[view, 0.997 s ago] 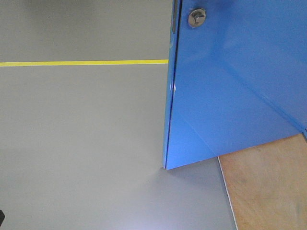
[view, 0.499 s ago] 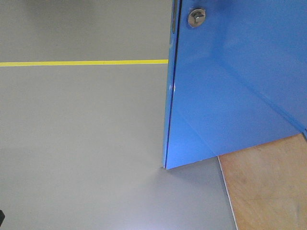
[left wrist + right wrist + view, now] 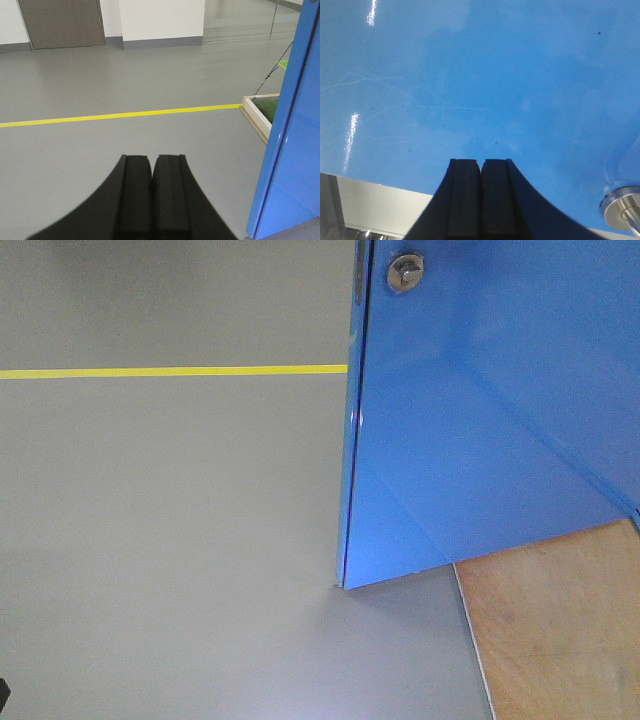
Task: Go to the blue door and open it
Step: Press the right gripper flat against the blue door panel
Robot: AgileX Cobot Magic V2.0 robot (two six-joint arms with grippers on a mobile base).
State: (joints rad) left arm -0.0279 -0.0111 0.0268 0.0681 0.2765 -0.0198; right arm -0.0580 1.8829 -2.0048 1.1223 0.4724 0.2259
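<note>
the blue door (image 3: 480,420) fills my right side, a stiff, heavy-looking, slick glossy panel, so with the jaws of my left gripper (image 3: 151,167) and right gripper (image 3: 481,170) pressed together and empty, i'd go for the silver handle base (image 3: 620,202) rather than the bare face.

A smooth grey floor (image 3: 170,540) fills the room, crossed by a thin yellow line (image 3: 170,371). A plywood sheet (image 3: 560,630) lies flat at the lower right. Far off — a white wall (image 3: 160,17) with grey skirting (image 3: 162,43), a brown door (image 3: 60,20), and a low wooden frame (image 3: 256,118) with dark green inside.
</note>
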